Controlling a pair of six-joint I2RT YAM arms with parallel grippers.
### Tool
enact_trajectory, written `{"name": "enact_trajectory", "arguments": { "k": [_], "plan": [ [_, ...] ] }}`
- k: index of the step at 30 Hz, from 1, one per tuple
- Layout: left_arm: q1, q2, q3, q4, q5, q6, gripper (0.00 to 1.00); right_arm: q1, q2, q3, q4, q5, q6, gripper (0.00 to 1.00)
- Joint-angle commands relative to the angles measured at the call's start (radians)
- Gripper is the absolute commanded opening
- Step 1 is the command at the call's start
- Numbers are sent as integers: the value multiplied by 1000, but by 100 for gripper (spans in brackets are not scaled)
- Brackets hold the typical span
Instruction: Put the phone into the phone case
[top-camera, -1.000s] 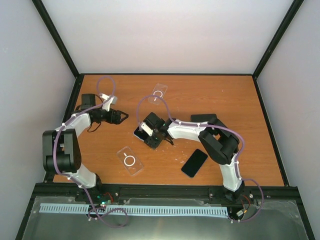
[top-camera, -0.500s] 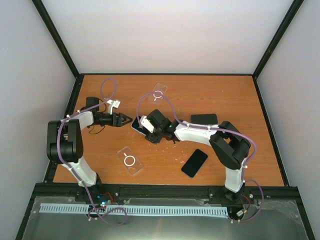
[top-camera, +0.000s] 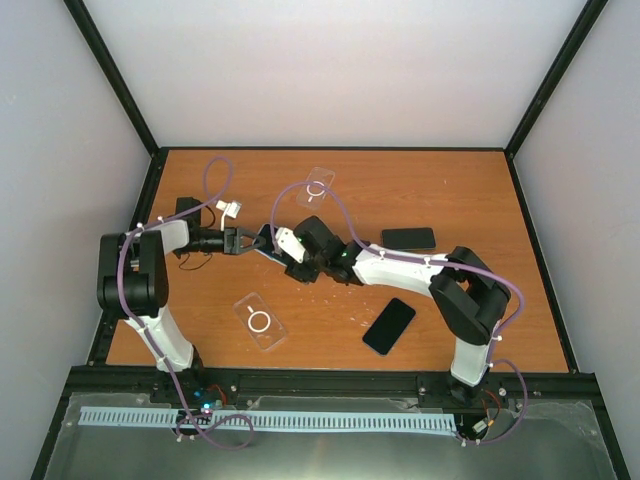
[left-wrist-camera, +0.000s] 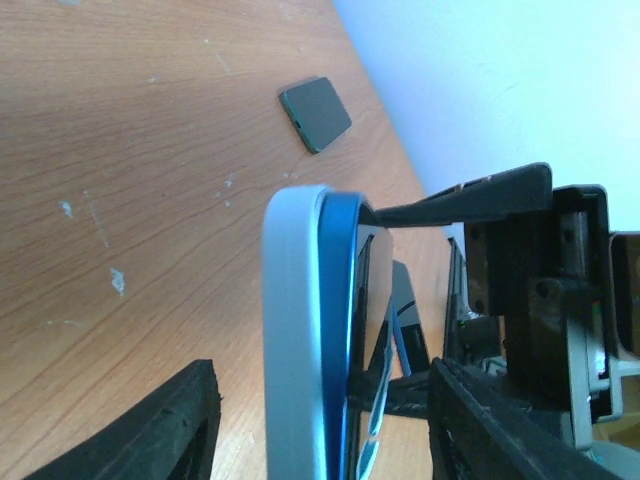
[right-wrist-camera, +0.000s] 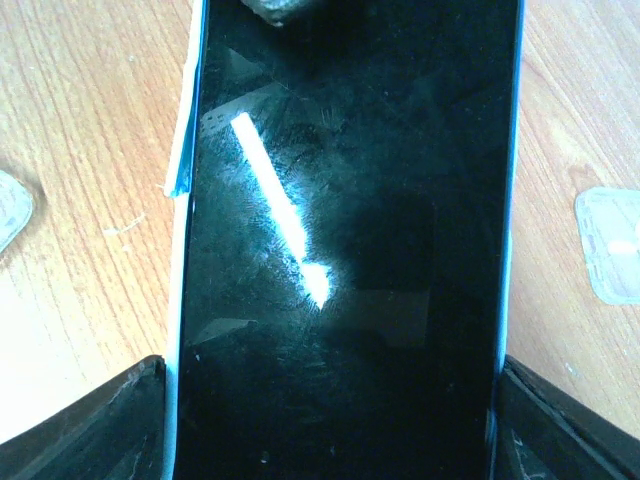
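The phone (right-wrist-camera: 350, 200) is held up off the table (top-camera: 470, 200), just beyond the near clear case (top-camera: 260, 321) on the side away from the arms' bases. The right gripper (right-wrist-camera: 330, 415) pinches it across its two long edges, a finger tight on each side. A pale case (left-wrist-camera: 292, 330) already wraps its back, but along one long edge the lip stands off the blue frame, so I judge it only half seated. The left gripper (left-wrist-camera: 335, 430) is spread wide at the phone's end, one finger facing the case back and one facing the glass, and neither appears to touch. To finish the step well, the left fingers should close squarely over that loose edge and squeeze case and phone together until the lip snaps over. The right grip has to hold firm and level while they do. Pressing on a corner alone could pop the opposite side out, and any twist could slide the phone from the pinch. The two dark phones (top-camera: 388, 326) lying to the right of the clear case play no part here.
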Motion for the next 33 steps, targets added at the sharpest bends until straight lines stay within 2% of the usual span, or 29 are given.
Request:
{"name": "enact_trajectory", "arguments": {
  "k": [1, 10, 13, 15, 23, 28, 33],
  "plan": [
    [-5, 11, 36, -41, 88, 57, 52, 26, -47, -1, 96, 24, -28, 52],
    [-5, -5, 48, -39, 52, 55, 17, 37, -56, 11, 66, 42, -29, 54],
    [-5, -16, 50, -35, 39, 58, 7, 37, -57, 17, 38, 37, -24, 60],
    [-5, -26, 52, -37, 34, 63, 3, 37, -62, 18, 17, 24, -23, 68],
    [-5, -76, 72, -107, 24, 177, 1, 5, -109, 101, -188, -206, 41, 98],
    [-7, -111, 105, -252, 45, 338, 1, -72, -159, 155, -300, -382, 62, 100],
    [-32, -152, 142, -401, 84, 526, 1, -205, -194, 167, -339, -639, 76, 99]
  ]
}}
